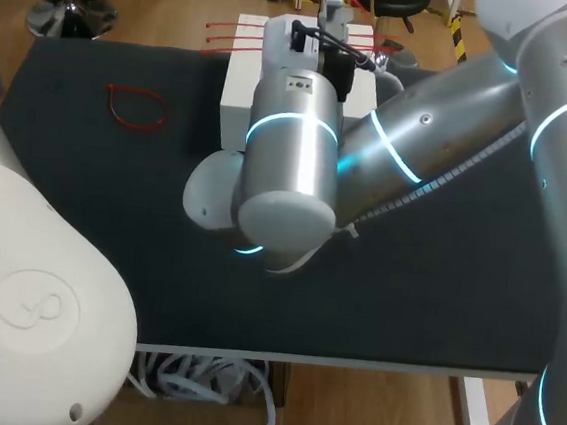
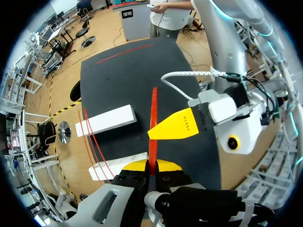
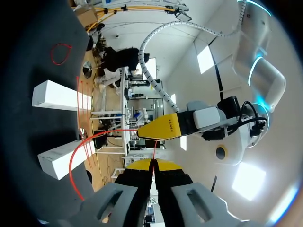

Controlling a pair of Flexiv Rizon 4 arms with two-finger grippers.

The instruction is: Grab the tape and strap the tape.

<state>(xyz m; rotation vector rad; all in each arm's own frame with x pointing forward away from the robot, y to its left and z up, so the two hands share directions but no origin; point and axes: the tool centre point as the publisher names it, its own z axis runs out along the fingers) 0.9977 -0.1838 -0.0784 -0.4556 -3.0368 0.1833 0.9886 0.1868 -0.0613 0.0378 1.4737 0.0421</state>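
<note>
A red strap (image 2: pixel 153 111) runs straight out from my left gripper (image 2: pixel 152 165), whose yellow tips are shut on it. My right gripper (image 2: pixel 158 131) meets the same strap from the side, a little further along. In the right wrist view my right gripper (image 3: pixel 152 164) is shut on the thin strap, which bends away in a red curve (image 3: pixel 72 163) past my left gripper (image 3: pixel 149 131). In the head view one gripper shows partly, with its yellow tip, above the white boxes (image 1: pixel 238 80).
Two long white boxes (image 2: pixel 106 120) (image 2: pixel 113 166) lie side by side with spare red straps (image 2: pixel 90 137) across them. A closed red strap loop (image 1: pixel 138 108) lies on the dark mat at the left. One more straight strap (image 2: pixel 125 53) lies farther off.
</note>
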